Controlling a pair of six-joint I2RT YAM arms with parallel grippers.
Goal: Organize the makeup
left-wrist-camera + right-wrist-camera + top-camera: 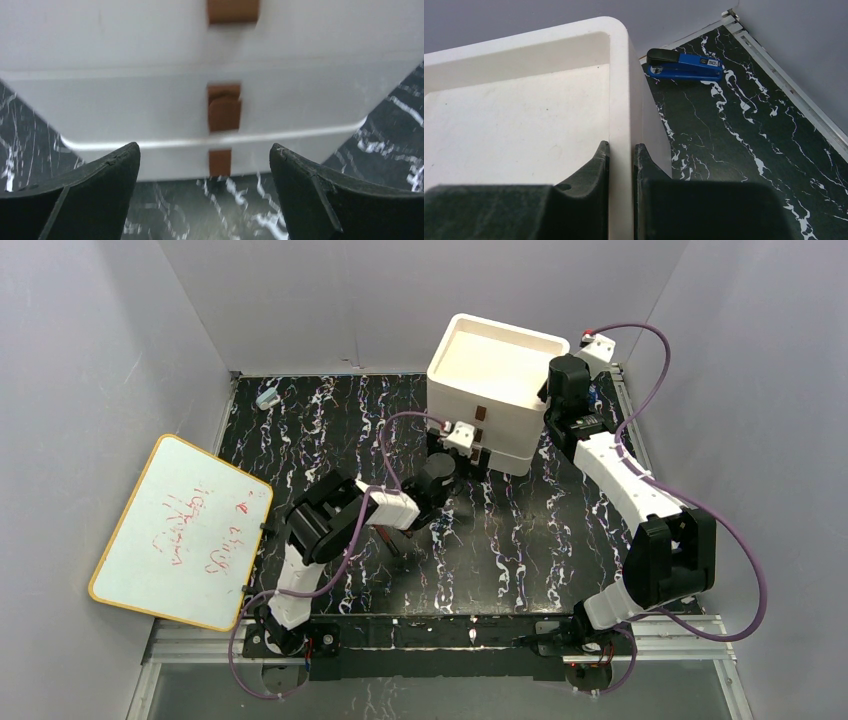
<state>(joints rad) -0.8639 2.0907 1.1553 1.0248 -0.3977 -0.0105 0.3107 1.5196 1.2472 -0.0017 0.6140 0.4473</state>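
Some makeup, slim dark-red and black sticks, shows on the table by my left arm. The white three-drawer box (445, 365) stands at the back of the black marble table, its top tray bare. My right gripper (558, 390) is shut on the right rim of that top tray (619, 75), one finger inside and one outside, as the right wrist view (621, 147) shows. My left gripper (465, 452) is open and empty, low over the table and close to the box's front (125, 90). In the left wrist view (205, 155) it lines up with the brown handles (224, 112).
A whiteboard with red writing (180, 530) leans at the left. A small light-blue object (267, 397) lies at the back left corner. A blue stapler (684, 65) lies to the right of the box near the back right corner. Grey walls close in three sides.
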